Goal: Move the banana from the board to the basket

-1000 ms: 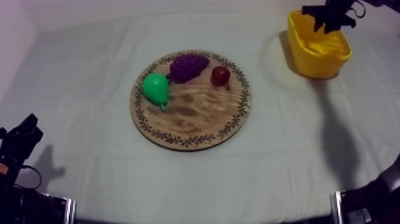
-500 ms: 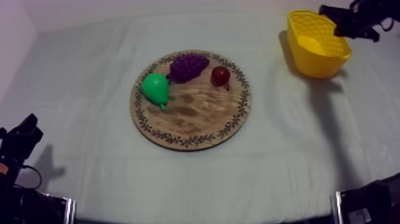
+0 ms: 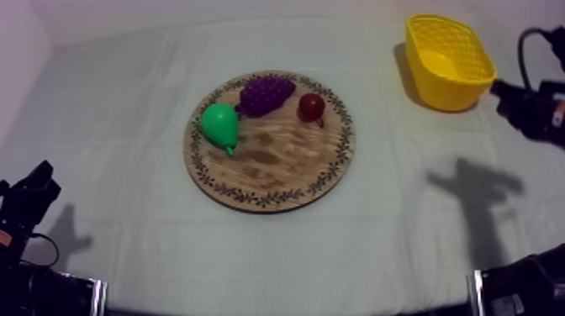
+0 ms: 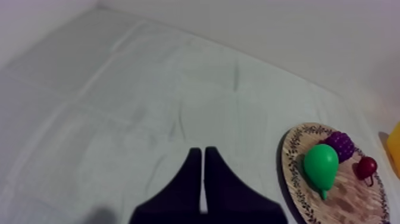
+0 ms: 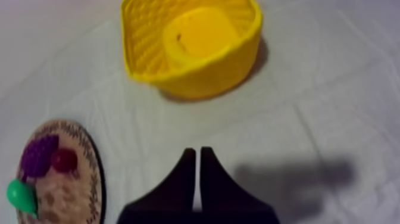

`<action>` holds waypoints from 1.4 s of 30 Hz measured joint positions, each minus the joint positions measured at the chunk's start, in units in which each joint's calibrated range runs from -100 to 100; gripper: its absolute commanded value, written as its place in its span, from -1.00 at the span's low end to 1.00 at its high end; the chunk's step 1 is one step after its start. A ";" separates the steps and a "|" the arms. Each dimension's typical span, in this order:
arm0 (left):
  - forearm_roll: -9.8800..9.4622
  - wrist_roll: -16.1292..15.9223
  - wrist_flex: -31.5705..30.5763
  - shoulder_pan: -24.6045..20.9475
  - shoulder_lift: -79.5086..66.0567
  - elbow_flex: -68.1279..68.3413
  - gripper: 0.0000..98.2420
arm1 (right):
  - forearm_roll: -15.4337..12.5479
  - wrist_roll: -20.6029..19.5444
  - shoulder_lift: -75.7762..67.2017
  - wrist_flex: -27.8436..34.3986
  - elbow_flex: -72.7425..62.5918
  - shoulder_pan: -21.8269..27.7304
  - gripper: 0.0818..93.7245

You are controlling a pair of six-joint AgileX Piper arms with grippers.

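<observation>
Yellow basket point(image 5: 196, 77): holds banana point(image 5: 199, 33); placement judged complete.
Nothing left but parking: right gripper point(image 5: 198, 152) and left gripper point(image 4: 203, 152) pinched together, empty.

A grey-white cloth point(image 3: 109, 143) covers the whole surface point(image 3: 403, 252), creased in long folds. Pale wall point(image 3: 210, 10) behind it, soft shadows point(image 3: 475, 181) lying on the cloth.

1. My left gripper point(image 4: 203, 152) has two matte black fingers point(image 4: 226, 193), broad at the base and tapering to narrow tips.
2. My right gripper point(image 5: 197, 152) looks the same: black and wedge-shaped.
3. My left arm point(image 3: 25, 202) and right arm point(image 3: 542, 113) are black and angular.
</observation>
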 measured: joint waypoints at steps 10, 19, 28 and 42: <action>0.00 0.00 0.00 0.00 0.00 0.00 -1.00 | -11.44 14.80 -27.96 6.48 17.27 2.08 -1.00; 0.00 0.00 0.00 0.00 0.00 0.00 -1.00 | -15.07 21.60 -43.12 9.68 23.70 4.75 -1.00; 0.00 0.00 0.00 0.00 0.00 0.00 -1.00 | -15.19 20.09 -48.23 9.64 24.33 6.28 -1.00; 0.00 0.00 0.00 0.00 0.00 0.00 -1.00 | -15.36 30.23 -48.37 7.42 24.66 6.25 -1.00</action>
